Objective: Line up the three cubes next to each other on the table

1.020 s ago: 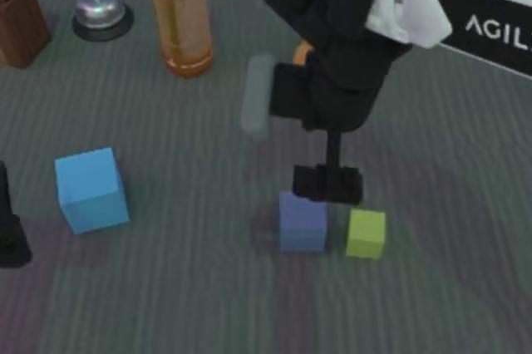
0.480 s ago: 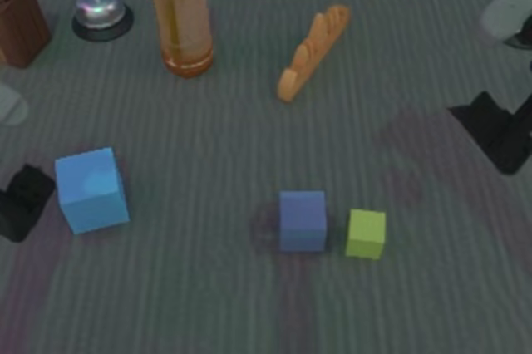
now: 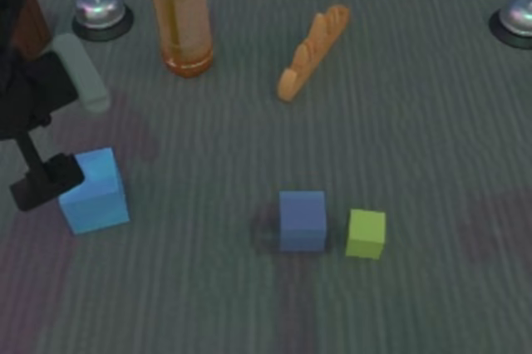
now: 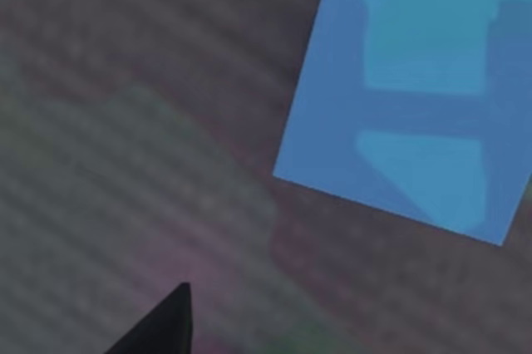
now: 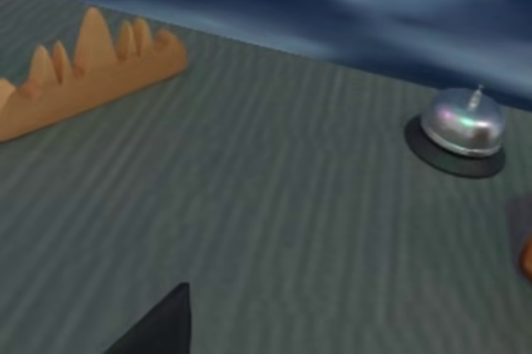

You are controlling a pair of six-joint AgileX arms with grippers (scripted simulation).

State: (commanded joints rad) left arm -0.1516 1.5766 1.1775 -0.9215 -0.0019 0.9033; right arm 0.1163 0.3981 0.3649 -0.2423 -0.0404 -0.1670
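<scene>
At the surface's [image 3: 208, 304] left side the left hand [image 3: 46, 181] is held over the sky-blue cube [image 3: 94, 191], likely for a grasp; its grip cannot be told. Slate cube [image 3: 302, 220] and green cube [image 3: 366, 233] are set near each other mid-surface, narrowly apart.

Ribbed table [image 3: 416, 121] carries cubes, bottle, bells, seemingly bread.

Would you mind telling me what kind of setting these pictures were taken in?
Most likely a simulated tabletop test scene, not a real room: plain cubes such as the sky-blue cube sit on a ribbed table among unrelated props, a bread loaf, an orange bottle and a desk bell.
</scene>
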